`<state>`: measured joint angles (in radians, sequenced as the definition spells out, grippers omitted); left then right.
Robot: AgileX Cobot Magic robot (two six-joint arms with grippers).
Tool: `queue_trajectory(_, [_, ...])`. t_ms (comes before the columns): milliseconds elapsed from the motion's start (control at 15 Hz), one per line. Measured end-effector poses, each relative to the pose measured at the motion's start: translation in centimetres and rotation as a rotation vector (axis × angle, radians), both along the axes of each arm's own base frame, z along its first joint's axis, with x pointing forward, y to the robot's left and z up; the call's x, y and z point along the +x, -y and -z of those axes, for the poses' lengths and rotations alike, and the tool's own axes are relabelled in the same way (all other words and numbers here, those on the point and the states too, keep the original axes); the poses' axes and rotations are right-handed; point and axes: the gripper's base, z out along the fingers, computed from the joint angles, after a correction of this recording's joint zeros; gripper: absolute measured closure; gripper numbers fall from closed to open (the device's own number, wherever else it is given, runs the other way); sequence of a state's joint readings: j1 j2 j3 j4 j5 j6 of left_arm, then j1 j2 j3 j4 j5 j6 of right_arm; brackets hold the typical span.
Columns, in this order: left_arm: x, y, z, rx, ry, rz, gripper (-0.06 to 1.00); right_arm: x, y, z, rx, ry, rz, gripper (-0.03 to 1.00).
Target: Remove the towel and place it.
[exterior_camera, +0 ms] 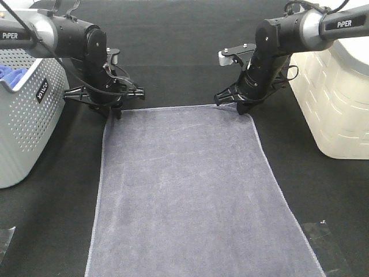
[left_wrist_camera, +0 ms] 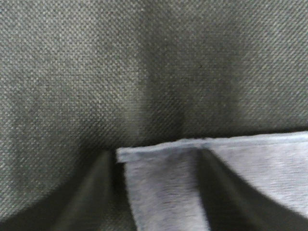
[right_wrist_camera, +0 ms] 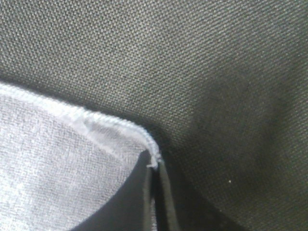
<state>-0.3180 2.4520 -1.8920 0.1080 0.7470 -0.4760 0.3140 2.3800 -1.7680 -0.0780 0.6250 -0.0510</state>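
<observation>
Two wrist views | left tool [left_wrist_camera: 155, 155] gaping astride towel [left_wrist_camera: 260, 166] corner | right tool [right_wrist_camera: 155, 168] pinching hem

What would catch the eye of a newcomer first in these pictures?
The large grey-lavender towel lies spread flat on the black table and fills the middle of the high view. At its far edge, the left gripper has its jaws apart around one corner, and the right gripper has its jaws shut on the other.

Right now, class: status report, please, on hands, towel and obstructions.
Left hand open, straddling a towel corner. Right hand shut on the other far corner. Towel flat; nothing on it.
</observation>
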Motion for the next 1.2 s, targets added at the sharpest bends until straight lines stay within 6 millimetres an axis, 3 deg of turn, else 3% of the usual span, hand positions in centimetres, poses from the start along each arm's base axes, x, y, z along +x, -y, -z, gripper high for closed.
queue_trajectory(133, [0.1, 0.1, 0.0, -0.002, 0.009, 0.012, 0.92, 0.0, 0.0, 0.0, -0.006, 0.002, -0.003, 0.97])
queue_trajectory(533, [0.7, 0.4, -1.1, 0.007, 0.038, 0.069, 0.94, 0.5, 0.4, -1.3, -0.058, 0.031, 0.002, 0.97])
queue_trajectory(867, [2.8, 0.7, -4.9, 0.031, 0.193, 0.103, 0.94, 2.6, 0.2, -6.0, -0.056, 0.160, 0.016, 0.97])
queue_trajectory(1200, [4.8, 1.0, -6.0, 0.079, 0.463, 0.188, 0.94, 4.7, 2.2, -7.5, -0.003, 0.311, 0.049, 0.97])
